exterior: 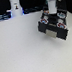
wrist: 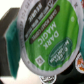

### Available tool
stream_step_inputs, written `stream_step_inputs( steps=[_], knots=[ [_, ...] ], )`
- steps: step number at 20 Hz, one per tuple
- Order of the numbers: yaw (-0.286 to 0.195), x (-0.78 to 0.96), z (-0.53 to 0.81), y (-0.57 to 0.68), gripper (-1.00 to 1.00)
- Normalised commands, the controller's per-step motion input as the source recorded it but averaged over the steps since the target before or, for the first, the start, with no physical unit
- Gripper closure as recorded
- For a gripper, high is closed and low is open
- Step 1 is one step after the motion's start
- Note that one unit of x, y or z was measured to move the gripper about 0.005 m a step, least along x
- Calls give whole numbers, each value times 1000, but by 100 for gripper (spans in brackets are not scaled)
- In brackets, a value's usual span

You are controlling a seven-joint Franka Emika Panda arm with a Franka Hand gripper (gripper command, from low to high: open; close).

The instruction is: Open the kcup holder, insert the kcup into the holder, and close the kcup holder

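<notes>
Gripper [exterior: 52, 12] clamps round glossy green-lidded kcup [wrist: 47, 37] w/ pale rim, above boxy black kcup holder [exterior: 53, 26].

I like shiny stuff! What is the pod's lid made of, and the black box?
The kcup lid looks like glossy printed foil: green with white lettering and a pale, likely plastic, rim. The kcup holder seems dark plastic or metal; too blurry to tell.

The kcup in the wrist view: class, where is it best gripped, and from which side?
Probably across the kcup, at opposite edges of its pale round rim, coming from the lid side: the flat green lid faces the wrist camera, so the rim is exposed.
</notes>
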Motion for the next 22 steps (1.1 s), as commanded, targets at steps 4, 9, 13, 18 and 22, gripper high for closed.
stream_step_inputs(
  steps=[4,9,13,18,22],
  knots=[
    [56,-147,-44,521,100],
    [95,-385,-100,373,100],
    [100,-426,-132,254,100],
    [70,-238,-199,43,100],
    [50,-143,-249,10,100]
  ],
)
